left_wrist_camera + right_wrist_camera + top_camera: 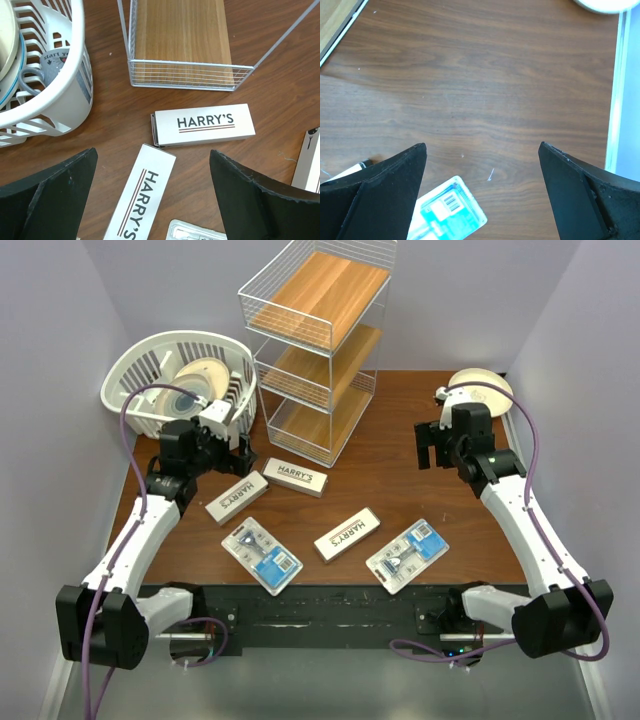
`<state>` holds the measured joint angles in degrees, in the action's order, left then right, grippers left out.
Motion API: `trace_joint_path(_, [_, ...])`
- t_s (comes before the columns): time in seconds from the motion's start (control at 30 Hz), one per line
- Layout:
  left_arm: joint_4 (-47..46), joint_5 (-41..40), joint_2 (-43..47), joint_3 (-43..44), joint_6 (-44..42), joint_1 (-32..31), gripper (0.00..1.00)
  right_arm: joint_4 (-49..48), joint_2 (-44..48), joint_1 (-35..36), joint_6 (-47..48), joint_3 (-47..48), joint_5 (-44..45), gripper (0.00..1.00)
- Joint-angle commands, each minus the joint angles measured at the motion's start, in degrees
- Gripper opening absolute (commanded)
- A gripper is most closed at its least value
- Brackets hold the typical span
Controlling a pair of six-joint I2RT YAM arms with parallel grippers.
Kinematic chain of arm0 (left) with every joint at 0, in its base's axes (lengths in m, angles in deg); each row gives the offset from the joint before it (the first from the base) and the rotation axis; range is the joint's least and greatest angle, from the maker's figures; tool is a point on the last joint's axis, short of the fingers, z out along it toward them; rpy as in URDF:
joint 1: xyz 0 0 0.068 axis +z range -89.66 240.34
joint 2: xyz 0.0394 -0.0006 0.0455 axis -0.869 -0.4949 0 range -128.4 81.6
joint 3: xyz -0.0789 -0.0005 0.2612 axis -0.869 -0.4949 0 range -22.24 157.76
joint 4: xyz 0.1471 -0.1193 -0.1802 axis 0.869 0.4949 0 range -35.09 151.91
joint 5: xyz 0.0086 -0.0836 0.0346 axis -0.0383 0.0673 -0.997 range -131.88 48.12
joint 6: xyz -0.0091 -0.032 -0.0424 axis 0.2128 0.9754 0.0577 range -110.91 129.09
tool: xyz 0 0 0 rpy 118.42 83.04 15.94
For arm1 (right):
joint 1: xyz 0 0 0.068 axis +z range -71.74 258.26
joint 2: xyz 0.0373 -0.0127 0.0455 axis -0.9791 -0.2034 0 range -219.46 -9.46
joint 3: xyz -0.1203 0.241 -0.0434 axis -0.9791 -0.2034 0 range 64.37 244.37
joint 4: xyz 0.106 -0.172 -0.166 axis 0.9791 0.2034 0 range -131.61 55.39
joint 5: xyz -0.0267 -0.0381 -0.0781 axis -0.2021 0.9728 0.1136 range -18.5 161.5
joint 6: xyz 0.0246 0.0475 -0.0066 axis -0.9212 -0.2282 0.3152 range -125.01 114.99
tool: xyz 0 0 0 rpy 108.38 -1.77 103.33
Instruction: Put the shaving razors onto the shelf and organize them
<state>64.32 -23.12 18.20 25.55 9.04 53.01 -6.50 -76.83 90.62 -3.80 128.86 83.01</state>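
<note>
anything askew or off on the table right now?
Three HARRY'S boxes and two blister packs lie loose on the table, each at a different angle. The shelf stands skewed to the table edge, its tiers looking bare. Nothing spilled or visibly damaged.

Three Harry's boxes (236, 500) (295, 477) (347, 534), two blister packs (261, 555) (407, 554), flat before shelf (318, 300)

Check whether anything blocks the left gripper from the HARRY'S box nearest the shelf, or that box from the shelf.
Nothing visible does. The open left gripper hangs over the HARRY'S box; only bare table separates it from the shelf, whose wire lip it must clear.
</note>
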Motion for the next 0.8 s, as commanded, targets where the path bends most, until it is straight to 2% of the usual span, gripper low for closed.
trace_joint_path(0.0, [-1.5,-1.1,0.64,2.65,-2.57,1.0,1.0,-6.54,2.59,-0.06,8.79,0.2,-9.72,0.99])
trace_joint_path(0.07, [0.42,0.21,0.73,4.32,-7.99,1.0,0.97,-13.01,2.86,-0.06,8.72,-1.38,-16.38,0.99])
trace_joint_path(0.2, [5.43,3.19,0.99,7.84,-12.42,1.0,0.95,-16.22,-3.36,-0.05,2.58,4.23,-21.08,0.99])
trace_joint_path(0.23, [6.31,3.56,0.91,8.28,-12.43,1.0,1.0,-16.04,-6.68,-0.06,0.3,5.72,-21.78,0.99])
trace_joint_path(0.43, [8.78,6.72,2.66,6.44,-12.24,1.88,1.0,-24.47,-13.74,-0.06,-5.51,11.35,-25.65,0.99])
trace_joint_path(0.63, [4.84,3.91,4.51,4.06,-10.67,3.2,1.0,-29.12,-21.3,-0.06,-8.16,19.0,-28.28,0.99])
trace_joint_path(0.77, [2.2,9.0,4.15,5.38,-8.66,3.9,1.0,-32.03,-23.76,0.03,-8.42,21.99,-32.93,0.99])
